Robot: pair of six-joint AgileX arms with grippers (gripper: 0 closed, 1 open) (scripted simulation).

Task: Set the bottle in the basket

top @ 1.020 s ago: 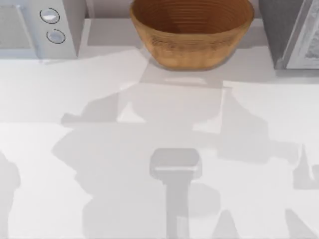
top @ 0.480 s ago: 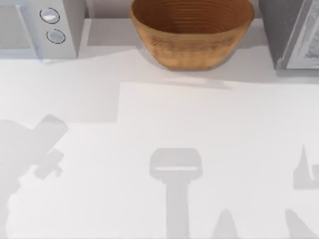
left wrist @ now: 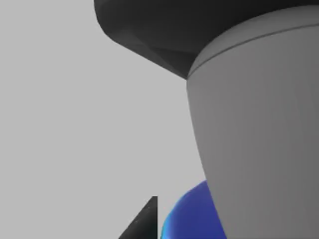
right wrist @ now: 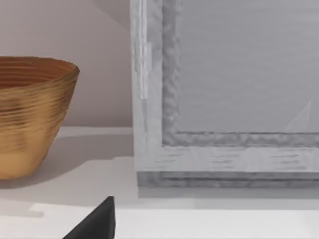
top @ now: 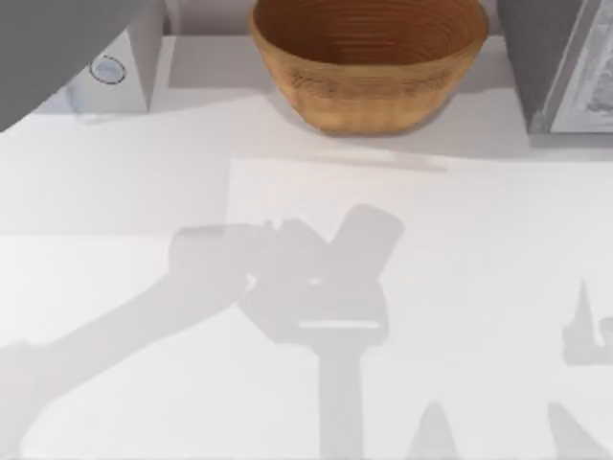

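- White worktop (top: 144, 192), bare and crossed by grey shadows
- Pale appliance with a round knob (top: 107, 70) at the 11 o'clock corner of the top view, partly hidden behind a grey shape
- Grey framed cabinet (top: 565, 67) at 1 o'clock, standing on the worktop against the back wall

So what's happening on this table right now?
A two-armed AgileX setup is working on getting a bottle into the wicker basket, which stands at the table's far edge, between a white appliance with dials at the left and a grey appliance at the right. The basket's visible interior is empty. The left arm crosses the top view's upper left corner, and its wrist view shows a blue rounded surface, probably the bottle.
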